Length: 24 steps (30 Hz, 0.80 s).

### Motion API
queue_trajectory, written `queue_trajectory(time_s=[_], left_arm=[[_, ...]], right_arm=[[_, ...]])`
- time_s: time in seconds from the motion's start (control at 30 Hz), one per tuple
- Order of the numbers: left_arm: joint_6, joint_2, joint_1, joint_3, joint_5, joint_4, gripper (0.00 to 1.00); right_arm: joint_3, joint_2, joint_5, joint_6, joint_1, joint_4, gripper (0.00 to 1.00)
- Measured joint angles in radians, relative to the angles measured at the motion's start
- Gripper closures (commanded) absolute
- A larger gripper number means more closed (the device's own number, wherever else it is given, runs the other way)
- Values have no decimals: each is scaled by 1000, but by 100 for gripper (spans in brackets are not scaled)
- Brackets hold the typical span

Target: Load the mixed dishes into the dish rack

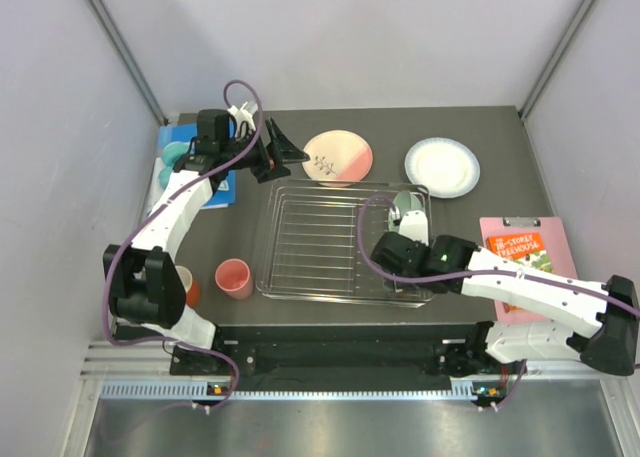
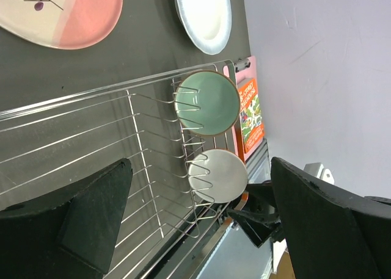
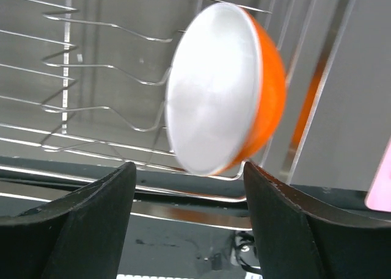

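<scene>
The right gripper (image 3: pixel 189 169) stands spread, grasping nothing, and the orange bowl (image 3: pixel 226 90) stands on edge just ahead in the dish rack (image 3: pixel 146 82). The left gripper (image 2: pixel 198 166), released, overlooks two racked bowls, one of them the mint-green bowl (image 2: pixel 208 103). The overhead view shows two plates at upper centre, the pink-and-cream plate (image 1: pixel 338 157) and the white plate (image 1: pixel 441 166), and at lower left one pink cup (image 1: pixel 235 277) and one orange mug (image 1: pixel 187 285).

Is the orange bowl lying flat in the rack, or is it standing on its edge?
On its edge: the orange bowl is tipped sideways among the dish rack wires, white inside facing sideways, not up.
</scene>
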<state>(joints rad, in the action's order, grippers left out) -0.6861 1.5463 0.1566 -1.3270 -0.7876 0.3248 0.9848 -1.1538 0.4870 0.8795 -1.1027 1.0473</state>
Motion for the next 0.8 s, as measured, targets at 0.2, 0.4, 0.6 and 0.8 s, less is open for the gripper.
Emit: queue_trajectory(time_s=[0.2, 0.4, 0.6, 0.8], left_arm=[[-24, -5, 0, 18, -1, -43, 1], [-38, -8, 0, 32, -7, -64, 1], [-28, -7, 0, 13, 1, -34, 1], [11, 46, 0, -140, 30, 30, 1]], right_arm=[[9, 0, 39, 3, 0, 60, 25], [179, -5, 63, -9, -1, 125, 16], [394, 8, 171, -43, 56, 141, 12], [241, 132, 189, -182, 505, -50, 12]])
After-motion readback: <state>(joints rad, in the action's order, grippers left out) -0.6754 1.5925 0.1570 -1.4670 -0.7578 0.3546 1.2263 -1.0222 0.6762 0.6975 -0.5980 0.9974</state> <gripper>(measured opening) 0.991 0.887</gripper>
